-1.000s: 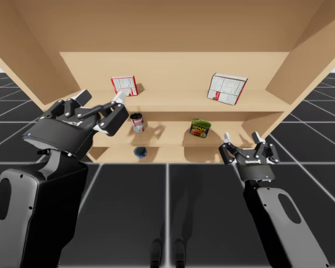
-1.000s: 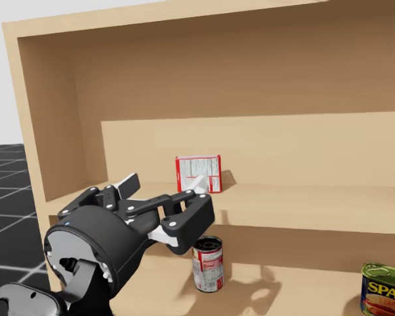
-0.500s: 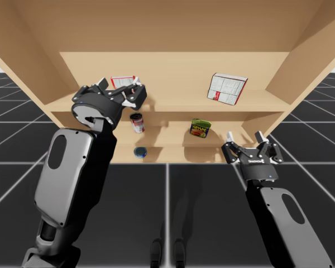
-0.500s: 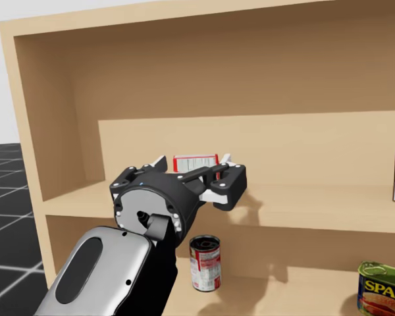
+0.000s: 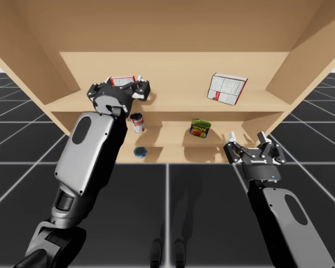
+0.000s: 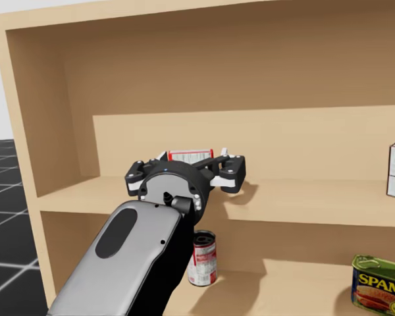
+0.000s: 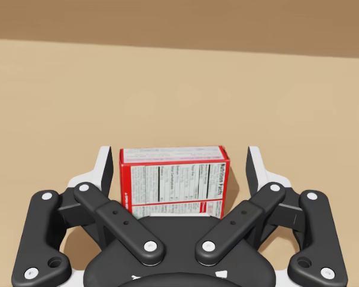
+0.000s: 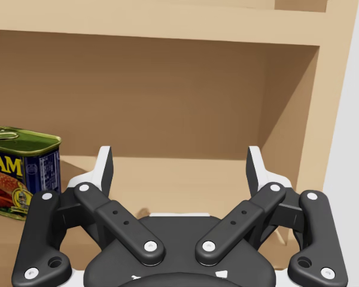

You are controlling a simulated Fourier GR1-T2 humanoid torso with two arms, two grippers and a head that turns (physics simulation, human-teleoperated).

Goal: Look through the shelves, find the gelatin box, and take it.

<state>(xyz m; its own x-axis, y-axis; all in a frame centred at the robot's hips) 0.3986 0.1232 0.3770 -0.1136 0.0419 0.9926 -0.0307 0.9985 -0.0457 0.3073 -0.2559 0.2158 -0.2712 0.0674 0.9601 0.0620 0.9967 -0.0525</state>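
Grasp step: left tool (image 7: 179,160) open, straddling the red-and-white gelatin box (image 7: 174,179) on the upper shelf (image 7: 299,119), not yet clamped; next move, as judged: close evenly on both sides, then withdraw.

Red-white boxes (image 5: 123,81) (image 5: 227,89): two. Cans: three (red can (image 5: 137,122), blue can (image 5: 140,151), rectangular can (image 5: 200,128)).

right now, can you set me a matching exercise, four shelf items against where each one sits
Things: 1 small red box; 2 large white box; 3 round red can; 4 green-topped rectangular tin.
Places: A shelf below, right of the round can; B between the open fingers of my left gripper; C upper shelf, right part; D shelf below, beneath my left gripper.
Pairs: 1-B, 2-C, 3-D, 4-A.
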